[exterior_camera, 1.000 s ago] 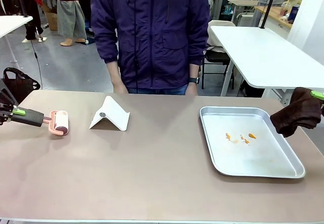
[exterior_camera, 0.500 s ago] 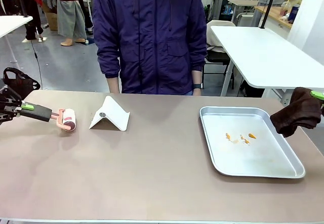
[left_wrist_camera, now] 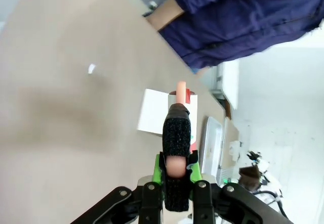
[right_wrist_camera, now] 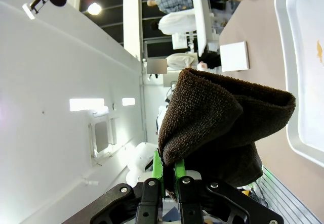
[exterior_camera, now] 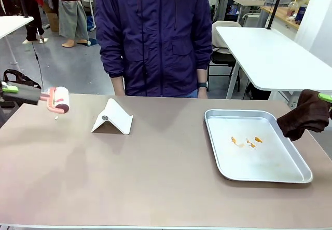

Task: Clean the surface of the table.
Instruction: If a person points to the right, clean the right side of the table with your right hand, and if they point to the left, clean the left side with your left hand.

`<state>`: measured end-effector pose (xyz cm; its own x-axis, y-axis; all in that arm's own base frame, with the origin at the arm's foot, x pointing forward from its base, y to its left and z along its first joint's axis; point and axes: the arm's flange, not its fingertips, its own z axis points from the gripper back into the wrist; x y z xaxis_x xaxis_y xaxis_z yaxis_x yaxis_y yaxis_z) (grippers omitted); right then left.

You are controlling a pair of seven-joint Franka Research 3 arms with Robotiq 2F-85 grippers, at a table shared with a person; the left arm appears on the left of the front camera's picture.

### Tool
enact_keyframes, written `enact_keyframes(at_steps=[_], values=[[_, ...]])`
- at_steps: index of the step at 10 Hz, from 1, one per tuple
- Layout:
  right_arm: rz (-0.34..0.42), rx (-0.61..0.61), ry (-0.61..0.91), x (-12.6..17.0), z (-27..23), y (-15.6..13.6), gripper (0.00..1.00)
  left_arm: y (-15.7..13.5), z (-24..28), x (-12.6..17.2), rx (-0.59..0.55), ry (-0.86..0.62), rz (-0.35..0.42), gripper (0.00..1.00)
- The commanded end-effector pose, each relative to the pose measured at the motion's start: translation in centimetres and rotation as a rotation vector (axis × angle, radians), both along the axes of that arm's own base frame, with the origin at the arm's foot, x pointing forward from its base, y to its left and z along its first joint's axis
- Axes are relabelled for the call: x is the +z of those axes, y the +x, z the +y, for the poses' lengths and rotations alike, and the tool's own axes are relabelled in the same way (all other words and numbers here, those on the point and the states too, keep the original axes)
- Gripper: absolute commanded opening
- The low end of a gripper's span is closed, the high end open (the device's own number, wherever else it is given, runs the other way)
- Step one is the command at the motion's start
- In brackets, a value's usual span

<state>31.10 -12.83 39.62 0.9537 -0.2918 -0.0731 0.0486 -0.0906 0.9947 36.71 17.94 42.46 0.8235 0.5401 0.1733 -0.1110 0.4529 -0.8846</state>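
So the table [exterior_camera: 155,178] sits right in front: hard, flat matte top, nothing to grab, just wipe across it. The left claw [left_wrist_camera: 176,172] clamps the lint roller [exterior_camera: 58,99] handle, and the right claw [right_wrist_camera: 168,176] pinches a floppy brown cloth [exterior_camera: 306,115].

Our counter [exterior_camera: 166,188]: wide, rectangular, matte brownish-taupe.
We see its top lying flat and level, smooth, with a thin pale edge along the near side. The silver tray [exterior_camera: 259,179] sits on its right part, and far left of the tray a tiny white speck [exterior_camera: 56,118] marks the surface.
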Motion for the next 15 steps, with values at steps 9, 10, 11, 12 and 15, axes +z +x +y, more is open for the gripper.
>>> enact_keyframes(at_steps=[9,10,11,12,15], values=[[-0.001,-0.001,0.0,0.6,0.1,-0.1,0.0,-8.7,3.4,4.3,-0.01,-0.061,-0.172,0.22],[-0.001,-0.001,0.0,0.6,0.1,-0.1,0.0,-8.7,3.4,4.3,-0.01,-0.061,-0.172,0.22],[-0.001,-0.001,0.0,0.6,0.1,-0.1,0.0,-8.7,3.4,4.3,-0.01,-0.061,-0.172,0.22],[-0.001,-0.001,0.0,0.6,0.1,-0.1,0.0,-8.7,3.4,4.3,-0.01,-0.061,-0.172,0.22],[-0.001,-0.001,0.0,0.6,0.1,-0.1,0.0,-8.7,3.1,3.9,-0.022,-0.053,-0.16,0.22]])
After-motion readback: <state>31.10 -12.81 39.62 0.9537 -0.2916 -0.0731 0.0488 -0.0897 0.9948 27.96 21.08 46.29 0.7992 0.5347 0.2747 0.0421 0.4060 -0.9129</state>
